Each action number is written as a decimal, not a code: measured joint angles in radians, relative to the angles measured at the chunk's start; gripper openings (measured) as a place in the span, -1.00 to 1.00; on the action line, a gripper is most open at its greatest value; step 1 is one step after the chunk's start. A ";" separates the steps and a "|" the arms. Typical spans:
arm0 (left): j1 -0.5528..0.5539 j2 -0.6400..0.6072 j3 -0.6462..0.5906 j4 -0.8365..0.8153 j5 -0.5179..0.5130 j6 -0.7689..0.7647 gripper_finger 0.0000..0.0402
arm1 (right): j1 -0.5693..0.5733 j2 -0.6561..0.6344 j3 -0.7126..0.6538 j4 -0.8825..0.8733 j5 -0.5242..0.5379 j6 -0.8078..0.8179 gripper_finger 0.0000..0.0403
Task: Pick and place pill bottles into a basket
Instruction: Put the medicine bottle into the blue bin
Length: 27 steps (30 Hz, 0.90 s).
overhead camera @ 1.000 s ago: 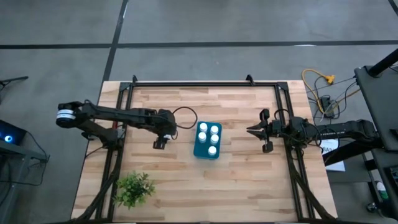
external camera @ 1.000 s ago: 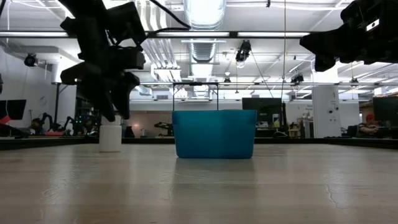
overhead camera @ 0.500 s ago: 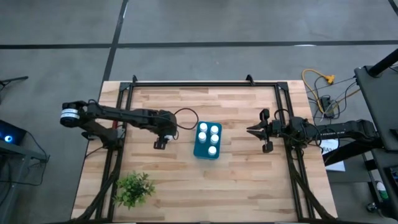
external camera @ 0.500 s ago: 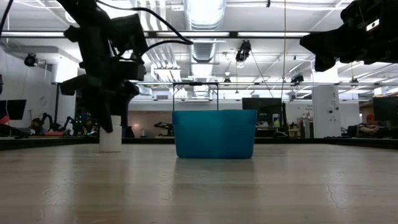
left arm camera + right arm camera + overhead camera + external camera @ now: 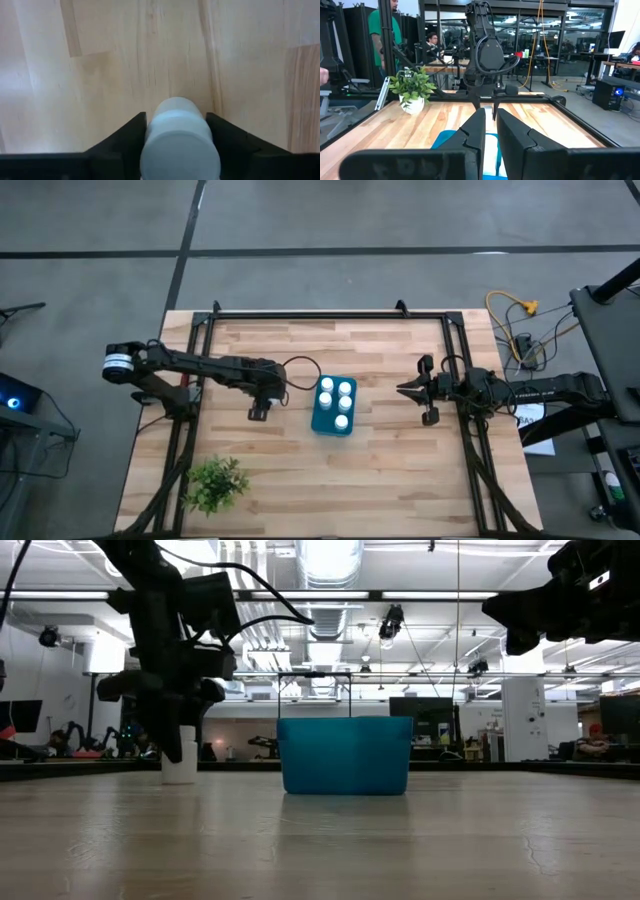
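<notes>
Left gripper (image 5: 258,410) stands low over the wooden table (image 5: 380,470), just left of the teal basket (image 5: 333,423), its fingers (image 5: 125,137) straddling a white pill bottle (image 5: 180,142) standing upright on the wood; contact appears made, though pad pressure is hard to confirm. Five pill bottles (image 5: 341,405) sit inside the basket. Right gripper (image 5: 420,391) waits right of the basket, fingers nearly pressed together, holding nothing. A potted plant (image 5: 213,485) occupies the near-left corner.

Six white pill bottles: five in the basket (image 5: 322,420), namely (image 5: 327,384), (image 5: 346,388), (image 5: 326,398), (image 5: 345,402), (image 5: 341,421), one (image 5: 180,142) outside. One blue basket. One plant (image 5: 215,484). Two robot arms.
</notes>
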 joint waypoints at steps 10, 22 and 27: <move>-0.003 -0.005 0.024 -0.002 0.012 -0.001 -0.21 | 0.000 0.000 0.000 0.000 0.001 -0.003 -0.81; -0.019 -0.006 0.050 -0.022 0.063 0.068 -0.21 | 0.000 0.000 0.000 0.000 0.004 -0.003 -0.81; -0.036 -0.006 0.067 -0.023 0.073 0.079 -0.21 | 0.000 0.000 0.000 -0.001 0.006 -0.002 -0.81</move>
